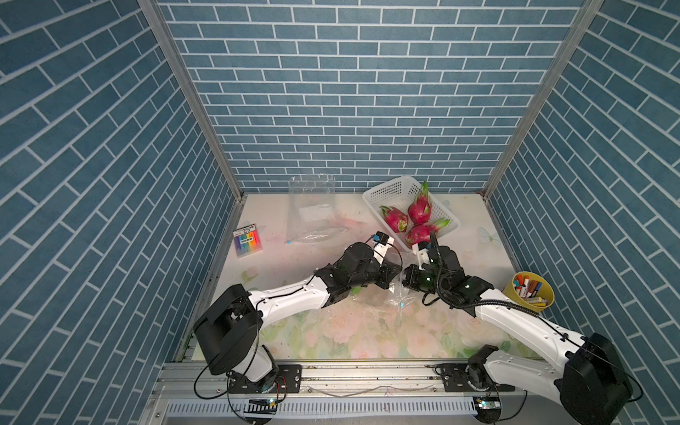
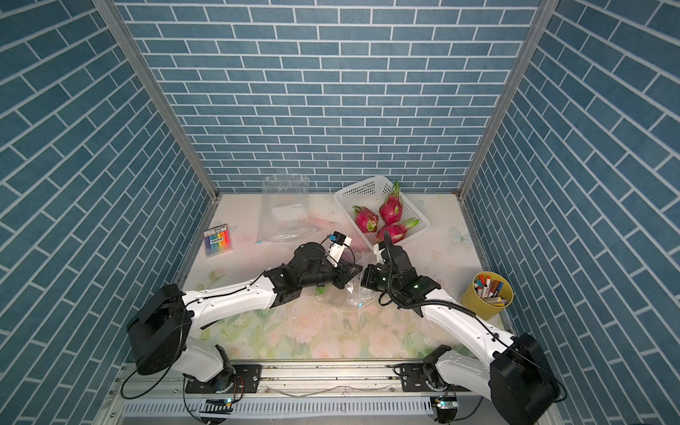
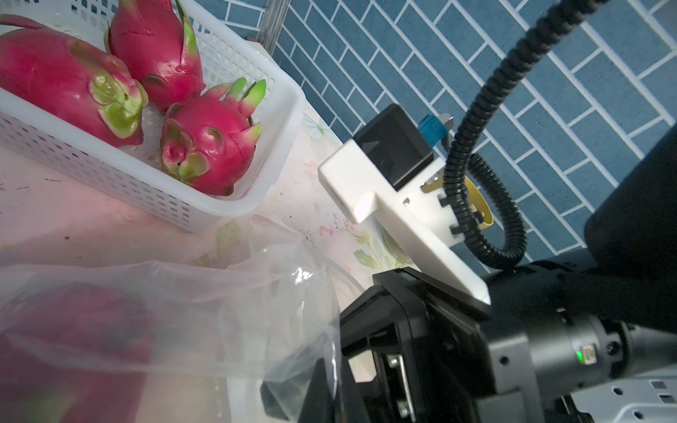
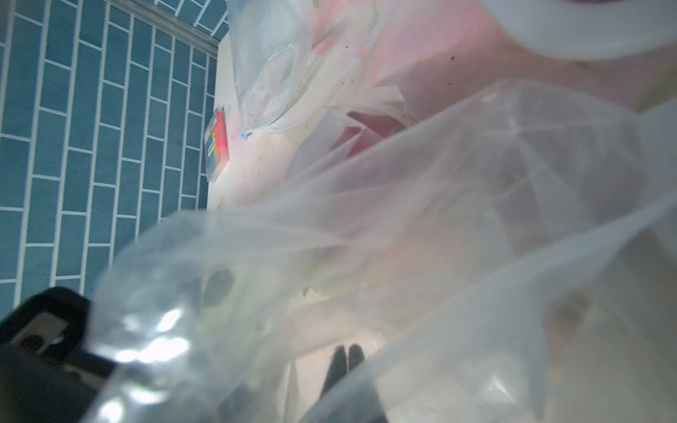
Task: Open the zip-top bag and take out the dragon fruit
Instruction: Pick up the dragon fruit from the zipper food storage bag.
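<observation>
Apparently left tool (image 1: 393, 284) and right tool (image 1: 405, 281) are each pinched shut on a lip of the zip-top bag (image 1: 379, 300), ready to spread it off the dragon fruit (image 3: 73, 329)

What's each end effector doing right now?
Left end effector: closed, pinching the zip-top bag.
Right end effector: closed on the same bag.

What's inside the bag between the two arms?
A red dragon fruit shows blurred through the bag. The arms hide it in both top views.
</observation>
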Controlling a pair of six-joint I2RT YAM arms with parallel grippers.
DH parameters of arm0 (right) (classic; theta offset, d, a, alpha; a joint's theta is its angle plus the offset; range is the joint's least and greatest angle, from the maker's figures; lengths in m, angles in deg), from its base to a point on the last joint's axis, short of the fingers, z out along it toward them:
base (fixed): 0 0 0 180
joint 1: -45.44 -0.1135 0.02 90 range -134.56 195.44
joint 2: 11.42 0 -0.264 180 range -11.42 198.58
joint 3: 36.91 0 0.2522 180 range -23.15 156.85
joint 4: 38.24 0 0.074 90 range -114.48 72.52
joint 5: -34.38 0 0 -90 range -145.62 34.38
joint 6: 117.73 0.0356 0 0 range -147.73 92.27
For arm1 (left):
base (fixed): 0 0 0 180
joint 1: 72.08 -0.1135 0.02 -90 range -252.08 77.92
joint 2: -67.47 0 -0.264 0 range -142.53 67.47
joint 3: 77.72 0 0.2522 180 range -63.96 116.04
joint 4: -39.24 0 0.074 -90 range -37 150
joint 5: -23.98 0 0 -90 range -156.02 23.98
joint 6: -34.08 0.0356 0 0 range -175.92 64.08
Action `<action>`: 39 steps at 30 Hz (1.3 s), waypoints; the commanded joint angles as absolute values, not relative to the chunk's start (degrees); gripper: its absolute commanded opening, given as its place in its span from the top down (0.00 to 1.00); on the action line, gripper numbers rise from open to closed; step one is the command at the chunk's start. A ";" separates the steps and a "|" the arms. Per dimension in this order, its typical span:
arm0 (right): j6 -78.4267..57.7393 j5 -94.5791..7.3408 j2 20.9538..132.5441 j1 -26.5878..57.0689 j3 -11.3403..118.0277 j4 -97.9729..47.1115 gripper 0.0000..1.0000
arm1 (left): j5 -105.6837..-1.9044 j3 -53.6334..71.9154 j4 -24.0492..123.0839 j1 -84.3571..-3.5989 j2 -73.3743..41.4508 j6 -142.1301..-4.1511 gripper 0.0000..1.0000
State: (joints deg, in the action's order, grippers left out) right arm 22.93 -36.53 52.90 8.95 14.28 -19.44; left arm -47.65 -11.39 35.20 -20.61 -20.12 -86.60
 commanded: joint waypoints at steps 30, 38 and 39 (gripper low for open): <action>23.93 -38.46 74.30 7.50 24.31 -33.56 0.88 | -36.57 -18.88 20.84 -29.44 -14.99 -95.03 1.00; 25.38 -32.73 80.61 6.84 26.22 -36.17 0.87 | -35.45 -18.04 19.96 -29.63 -17.97 -94.89 1.00; 25.59 -34.09 81.39 6.85 26.33 -35.33 0.87 | -35.19 -17.75 20.10 -29.58 -18.25 -94.89 1.00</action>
State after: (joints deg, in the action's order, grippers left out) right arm 23.52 -34.84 79.15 7.42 24.49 -34.63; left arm -37.42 -18.77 22.61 -29.51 -17.17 -94.95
